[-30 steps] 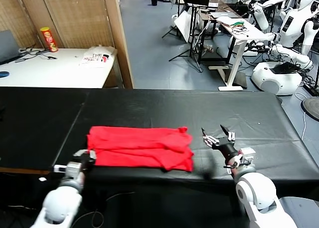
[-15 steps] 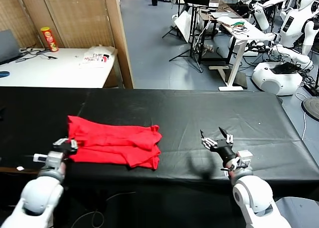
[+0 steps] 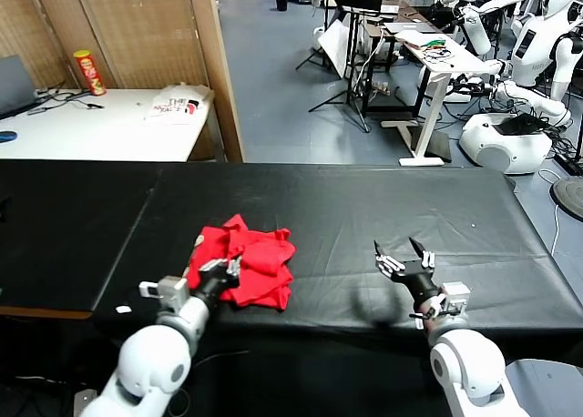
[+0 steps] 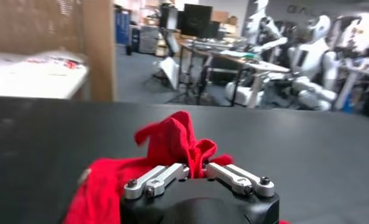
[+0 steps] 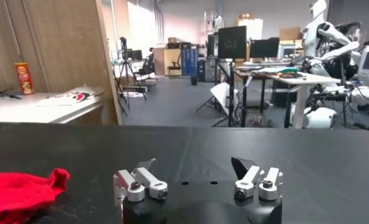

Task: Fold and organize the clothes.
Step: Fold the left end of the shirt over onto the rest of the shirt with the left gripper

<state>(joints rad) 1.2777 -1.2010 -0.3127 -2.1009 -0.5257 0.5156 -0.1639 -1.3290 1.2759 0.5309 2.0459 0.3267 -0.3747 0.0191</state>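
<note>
Your left tool [image 3: 219, 273] is clamped together on the near left edge of the red T-shirt [image 3: 248, 268] and is dragging that edge rightward across the garment. A second ago the shirt was lying as a long flat band; half a second ago you were pulling its left end outward; now that end is being carried back over the middle, and the cloth is bunching into a rumpled heap with a peak standing up just beyond the tool. In my judgement this is a widthwise fold in progress, but the layers are looking crumpled, not flat, so some smoothing may be needed.

Your right tool [image 3: 407, 261] is waiting with its fingers spread wide apart, well to the right of the shirt, over the black counter [image 3: 364, 208].

The left wrist view is showing red cloth [image 4: 172, 143] pinched between the fingers, which the head view hides. The right wrist view is showing only a corner of the shirt [image 5: 20, 192] far from that tool [image 5: 196, 178], which is gripping nothing.
</note>
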